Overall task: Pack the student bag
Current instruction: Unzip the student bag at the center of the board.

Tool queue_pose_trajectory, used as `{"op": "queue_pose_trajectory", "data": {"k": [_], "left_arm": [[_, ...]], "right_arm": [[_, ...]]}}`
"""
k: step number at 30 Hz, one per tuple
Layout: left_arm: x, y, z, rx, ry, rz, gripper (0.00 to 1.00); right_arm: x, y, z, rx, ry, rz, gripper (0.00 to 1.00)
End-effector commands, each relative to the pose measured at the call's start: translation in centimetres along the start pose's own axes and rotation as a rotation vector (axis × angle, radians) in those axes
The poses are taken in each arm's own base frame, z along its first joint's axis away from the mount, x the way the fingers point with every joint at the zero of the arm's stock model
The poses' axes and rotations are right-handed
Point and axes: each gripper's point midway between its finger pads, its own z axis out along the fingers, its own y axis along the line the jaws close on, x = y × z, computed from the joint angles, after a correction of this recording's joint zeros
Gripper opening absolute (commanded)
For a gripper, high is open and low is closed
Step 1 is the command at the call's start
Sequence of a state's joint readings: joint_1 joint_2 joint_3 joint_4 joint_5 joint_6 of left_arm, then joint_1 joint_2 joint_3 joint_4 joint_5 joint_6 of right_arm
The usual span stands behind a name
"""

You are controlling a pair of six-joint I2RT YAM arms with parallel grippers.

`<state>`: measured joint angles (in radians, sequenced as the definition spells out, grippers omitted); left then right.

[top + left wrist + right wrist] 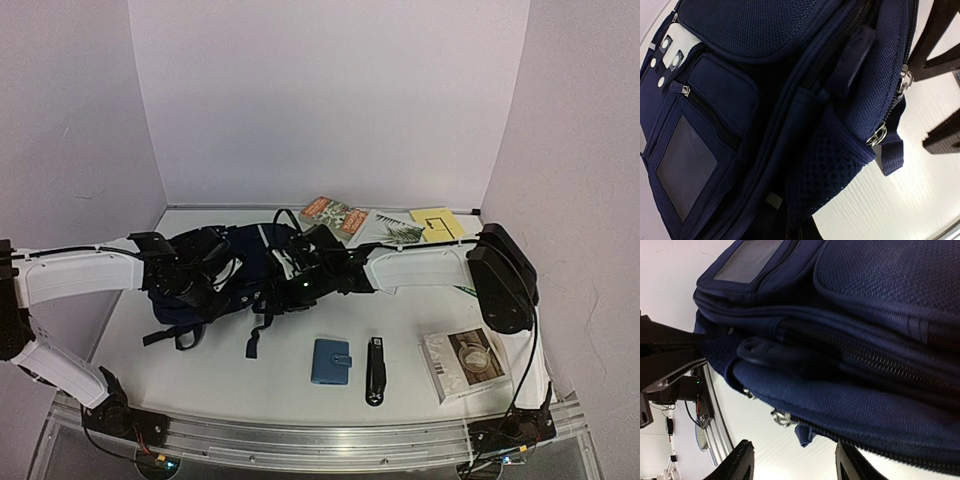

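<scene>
Student bag (235,270) flanked — left claw (195,285) together at its left edge, right claw (792,446) apart at its right edge.

White arm shells (415,268), black joints (500,280), black cables (535,350); black-fingered right gripper (792,446)

Near the table's (200,370) near edge you see a blue wallet (331,361), a slim black object (375,370) and a white box (463,362). Along the far edge lie a book (330,213), a booklet (392,228) and a yellow pad (437,223).
</scene>
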<state>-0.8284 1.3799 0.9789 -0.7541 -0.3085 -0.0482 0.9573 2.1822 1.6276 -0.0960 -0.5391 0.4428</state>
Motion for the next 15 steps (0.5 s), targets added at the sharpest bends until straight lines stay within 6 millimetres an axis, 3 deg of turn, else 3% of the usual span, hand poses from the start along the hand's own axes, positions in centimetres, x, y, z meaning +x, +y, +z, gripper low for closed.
{"op": "queue_pose_trajectory", "data": {"k": [1, 15], "left_arm": [[-4.2, -1.0, -1.8, 0.078, -0.118, -0.103, 0.0], [-5.5, -2.4, -3.5, 0.201, -0.168, -0.19, 0.0]], "right_arm": [[-3.5, 1.1, -2.4, 0.066, -0.129, -0.114, 0.57], [-4.8, 1.0, -1.2, 0.139, -0.151, -0.168, 0.56]]}}
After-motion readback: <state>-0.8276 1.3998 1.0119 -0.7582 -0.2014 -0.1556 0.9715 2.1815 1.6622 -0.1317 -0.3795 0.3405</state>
